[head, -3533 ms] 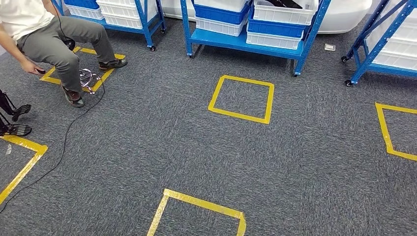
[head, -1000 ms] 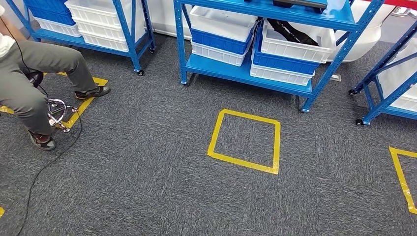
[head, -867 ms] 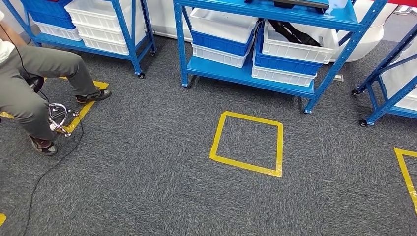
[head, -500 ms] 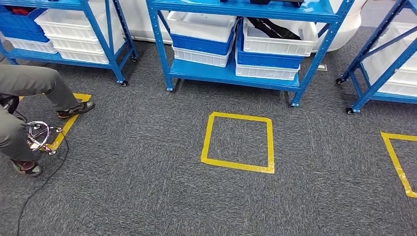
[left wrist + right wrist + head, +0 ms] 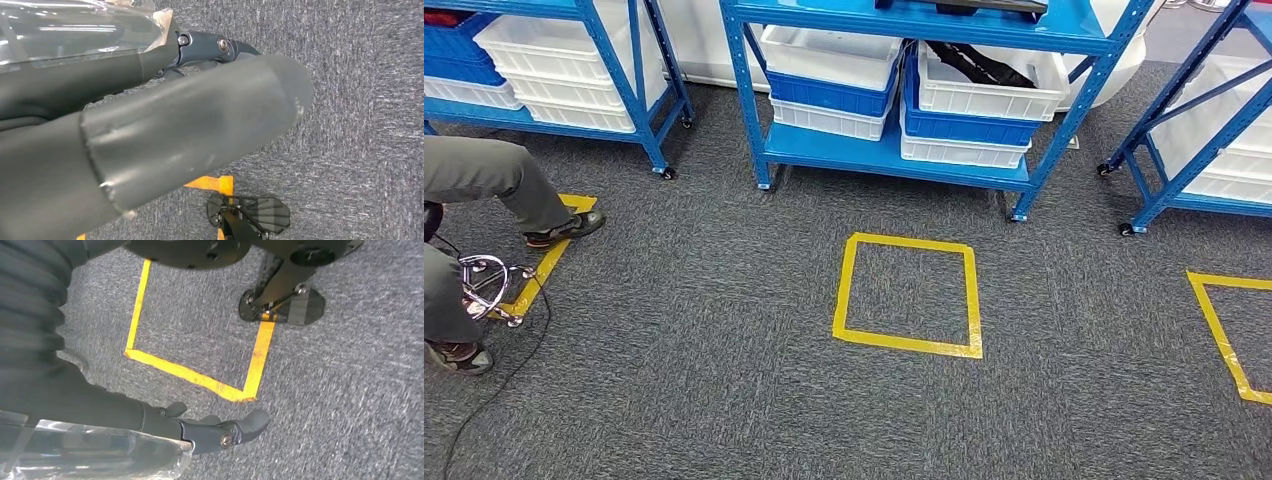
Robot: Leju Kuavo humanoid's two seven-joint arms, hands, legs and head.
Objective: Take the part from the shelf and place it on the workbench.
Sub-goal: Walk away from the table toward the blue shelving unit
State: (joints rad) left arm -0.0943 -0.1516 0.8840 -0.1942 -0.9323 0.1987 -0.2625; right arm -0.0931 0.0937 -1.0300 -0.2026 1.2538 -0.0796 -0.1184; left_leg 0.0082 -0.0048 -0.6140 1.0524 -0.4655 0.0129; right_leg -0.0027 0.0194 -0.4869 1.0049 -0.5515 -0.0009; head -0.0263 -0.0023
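Ahead: black part in white bin | both robot hands hold nothing, fingers apart.

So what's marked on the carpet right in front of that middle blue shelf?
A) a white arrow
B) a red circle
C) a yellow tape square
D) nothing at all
C: the head view shows a yellow tape square stuck on the grey carpet, just in front of the middle blue shelf with its white and blue bins.
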